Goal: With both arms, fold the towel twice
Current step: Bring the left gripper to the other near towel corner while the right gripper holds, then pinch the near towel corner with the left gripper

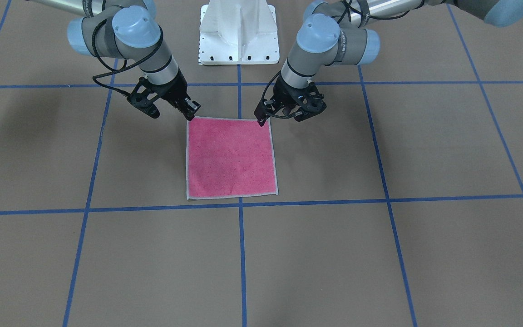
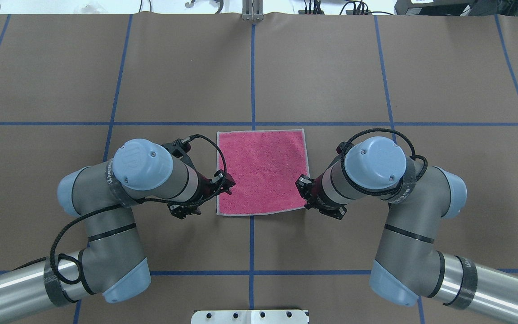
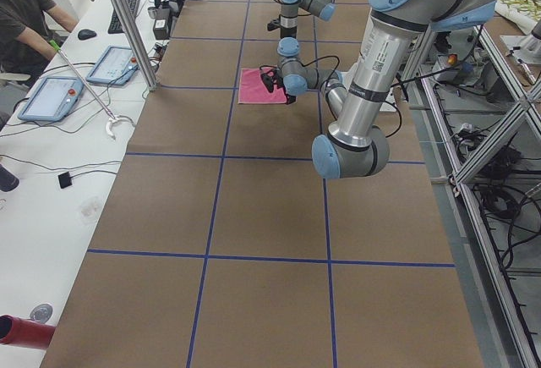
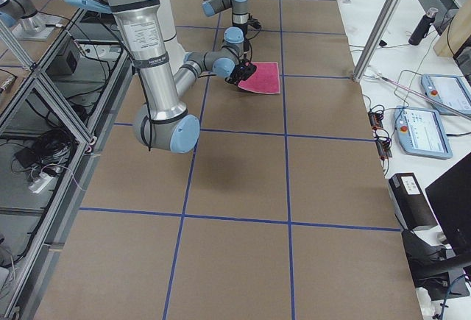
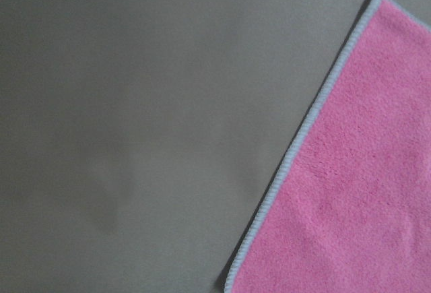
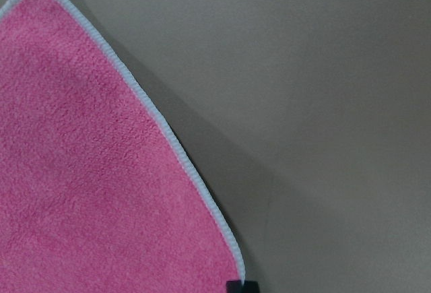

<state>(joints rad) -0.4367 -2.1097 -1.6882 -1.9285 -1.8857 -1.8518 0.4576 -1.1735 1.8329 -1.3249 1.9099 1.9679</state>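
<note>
The towel (image 1: pixel 230 156) lies flat and unfolded on the brown table, pink face up, with its pale grey border visible all round. It also shows in the overhead view (image 2: pixel 262 173). My left gripper (image 1: pixel 261 117) hovers low at the towel's robot-side corner on my left, and its jaws look open. My right gripper (image 1: pixel 191 111) sits at the other robot-side corner and also looks open. The left wrist view shows the towel's edge (image 5: pixel 357 205) but no fingers. In the right wrist view a black fingertip (image 6: pixel 241 286) sits at the towel's corner (image 6: pixel 81 172).
The white bolted pedestal (image 1: pixel 239 36) stands behind the towel between the arms. Blue tape lines (image 1: pixel 241 254) cross the table in a grid. A desk with tablets (image 3: pixel 51 93) and a seated person (image 3: pixel 25 13) runs along the table's far side.
</note>
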